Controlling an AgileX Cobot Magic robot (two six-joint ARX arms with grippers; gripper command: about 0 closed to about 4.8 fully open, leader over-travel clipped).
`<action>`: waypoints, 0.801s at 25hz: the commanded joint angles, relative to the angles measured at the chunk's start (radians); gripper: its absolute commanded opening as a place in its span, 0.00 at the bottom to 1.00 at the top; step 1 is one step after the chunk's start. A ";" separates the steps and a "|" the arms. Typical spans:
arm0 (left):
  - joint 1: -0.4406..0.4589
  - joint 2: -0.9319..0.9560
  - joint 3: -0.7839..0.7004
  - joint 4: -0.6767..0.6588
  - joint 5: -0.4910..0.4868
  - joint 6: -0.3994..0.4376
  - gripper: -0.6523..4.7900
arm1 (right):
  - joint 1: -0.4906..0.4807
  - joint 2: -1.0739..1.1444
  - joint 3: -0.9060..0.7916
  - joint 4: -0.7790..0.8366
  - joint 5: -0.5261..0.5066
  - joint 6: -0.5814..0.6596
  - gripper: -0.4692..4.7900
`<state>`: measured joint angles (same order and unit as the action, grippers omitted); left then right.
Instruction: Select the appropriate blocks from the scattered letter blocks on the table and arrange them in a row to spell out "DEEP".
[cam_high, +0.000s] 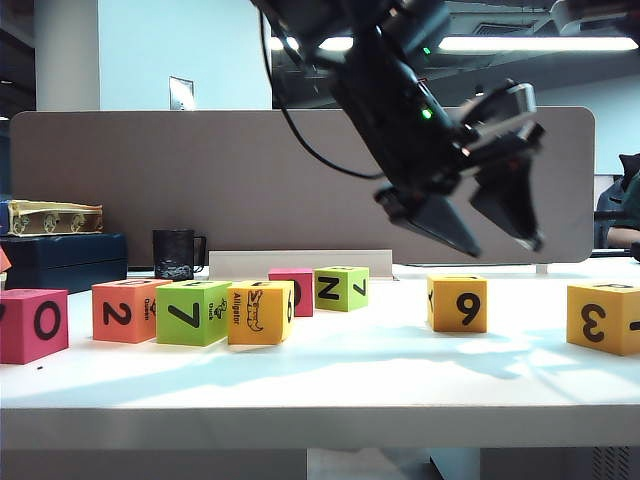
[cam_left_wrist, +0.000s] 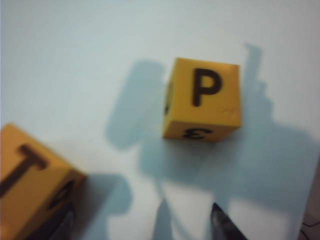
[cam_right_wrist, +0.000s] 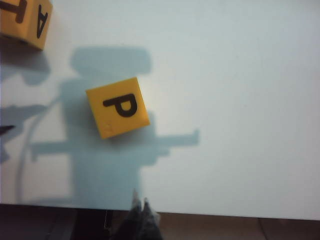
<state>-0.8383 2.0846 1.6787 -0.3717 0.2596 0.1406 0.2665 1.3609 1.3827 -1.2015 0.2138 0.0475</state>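
left gripper (cam_left_wrist: 187, 220) hangs partly open just short of the P block (cam_left_wrist: 202, 99), right gripper (cam_right_wrist: 140, 207) pinched shut nearby, so I'd drop square over P.

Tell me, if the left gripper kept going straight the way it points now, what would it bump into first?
Probably the bare white table. The left gripper, jaws open, hangs over it just short of the yellow P block; depth is hard to judge.

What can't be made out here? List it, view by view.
Exterior view: low camera hides most top letters; the picture's edge cuts the 3 block and the magenta 0 block.
Left wrist view: blurred; only the open left gripper's tips show, over the table near the 3 block; the T block is cropped.
Right wrist view: only the right gripper's tips show, close together, over the table's edge.
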 joint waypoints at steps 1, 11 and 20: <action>-0.020 0.029 0.004 0.092 0.080 0.005 0.76 | 0.001 -0.057 0.006 -0.053 -0.011 0.001 0.09; -0.058 0.076 0.004 0.294 0.082 0.022 1.00 | 0.001 -0.196 0.006 -0.160 -0.104 0.005 0.09; -0.065 0.158 0.005 0.370 0.084 0.025 1.00 | 0.001 -0.214 0.006 -0.185 -0.158 0.005 0.09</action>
<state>-0.8967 2.2375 1.6817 -0.0177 0.3401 0.1646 0.2668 1.1496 1.3842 -1.3891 0.0666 0.0513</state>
